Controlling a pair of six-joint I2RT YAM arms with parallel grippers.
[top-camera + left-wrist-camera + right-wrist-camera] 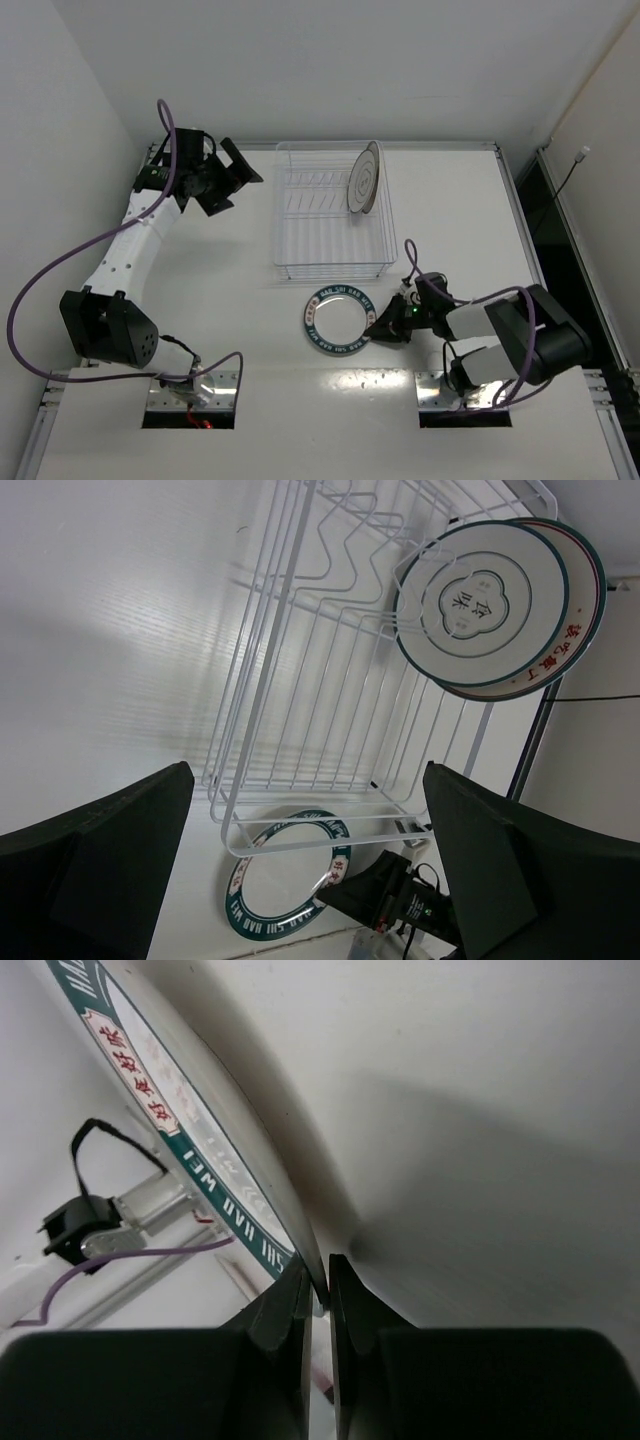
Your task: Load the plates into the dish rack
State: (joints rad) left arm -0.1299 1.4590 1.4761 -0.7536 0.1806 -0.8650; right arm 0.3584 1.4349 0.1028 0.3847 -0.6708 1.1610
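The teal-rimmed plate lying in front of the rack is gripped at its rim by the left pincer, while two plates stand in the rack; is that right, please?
Not quite: it is the right pincer that is shut on the rim of the teal-rimmed plate, as the right wrist view shows. The left pincer is open beside the rack, holding nothing. The rest holds: two plates stand in the rack.

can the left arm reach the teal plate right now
Probably yes: bare table beside the dish rack leaves the open left gripper a path to the teal plate, though the right gripper pinches its rim.
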